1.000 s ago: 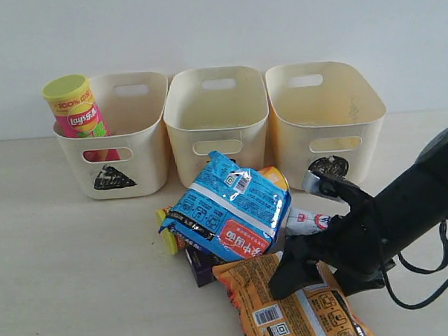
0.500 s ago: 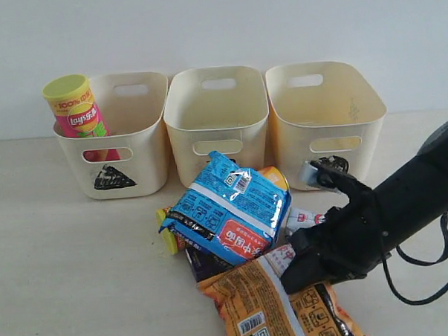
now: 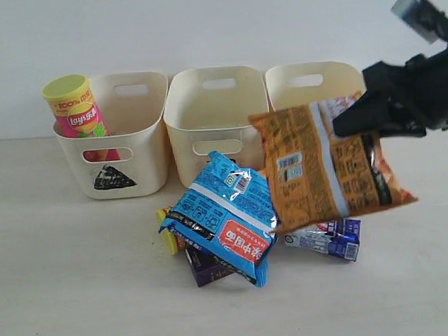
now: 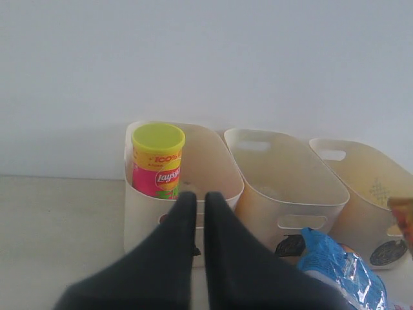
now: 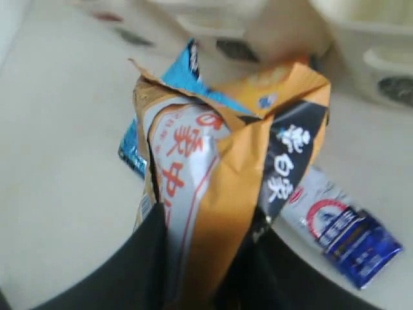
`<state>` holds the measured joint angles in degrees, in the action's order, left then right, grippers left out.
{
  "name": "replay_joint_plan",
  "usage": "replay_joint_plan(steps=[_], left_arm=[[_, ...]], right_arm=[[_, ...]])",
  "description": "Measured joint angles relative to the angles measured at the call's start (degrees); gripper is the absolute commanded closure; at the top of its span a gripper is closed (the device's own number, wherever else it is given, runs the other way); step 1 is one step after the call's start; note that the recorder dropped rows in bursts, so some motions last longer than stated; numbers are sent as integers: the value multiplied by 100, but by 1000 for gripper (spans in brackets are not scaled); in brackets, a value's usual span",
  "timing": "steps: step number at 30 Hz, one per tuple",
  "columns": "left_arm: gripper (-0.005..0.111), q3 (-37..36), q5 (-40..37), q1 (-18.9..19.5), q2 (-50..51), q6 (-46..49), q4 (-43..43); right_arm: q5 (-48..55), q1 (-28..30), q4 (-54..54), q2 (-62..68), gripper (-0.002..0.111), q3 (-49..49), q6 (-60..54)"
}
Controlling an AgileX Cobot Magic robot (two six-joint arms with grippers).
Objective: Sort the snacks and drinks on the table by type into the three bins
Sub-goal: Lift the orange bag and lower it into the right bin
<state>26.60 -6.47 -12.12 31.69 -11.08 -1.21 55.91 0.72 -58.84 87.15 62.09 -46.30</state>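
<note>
Exterior view: carrying step in hand — the right gripper (image 3: 354,123) pinches the orange packet (image 3: 321,167), a crinkly foil pillow hanging below its fingers, clear of the table (image 3: 64,257). Next move likely calls for centring it over the smooth cream bin (image 3: 302,74) just behind those fingers; left gripper (image 4: 200,201) fingers pressed together, empty.

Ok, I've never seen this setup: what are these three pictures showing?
It's a two-armed robot. One picture comes from a camera off the arms; the other two from cameras on each wrist. The right arm holds an orange packet in its jaws, lifted off the table near the three bins. The left jaws are shut and empty. On the table lie a blue packet, a purple box and a white-and-blue carton. A Lay's tube sits in the triangle-marked bin.
</note>
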Motion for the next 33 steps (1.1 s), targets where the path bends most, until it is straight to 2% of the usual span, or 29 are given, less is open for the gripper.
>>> replay_joint_plan(steps=[8,18,28,33], left_arm=[[102,0,0,0,0,0,0],[102,0,0,0,0,10,0],[102,0,0,0,0,10,0],[102,0,0,0,0,10,0]], right_arm=[[-120,617,-260,56,108,1063,460],[-886,715,-890,1121,108,2044,932],[-2171,715,-1624,2032,108,2270,1043],[-2410,715,-1854,2366,108,2283,948]])
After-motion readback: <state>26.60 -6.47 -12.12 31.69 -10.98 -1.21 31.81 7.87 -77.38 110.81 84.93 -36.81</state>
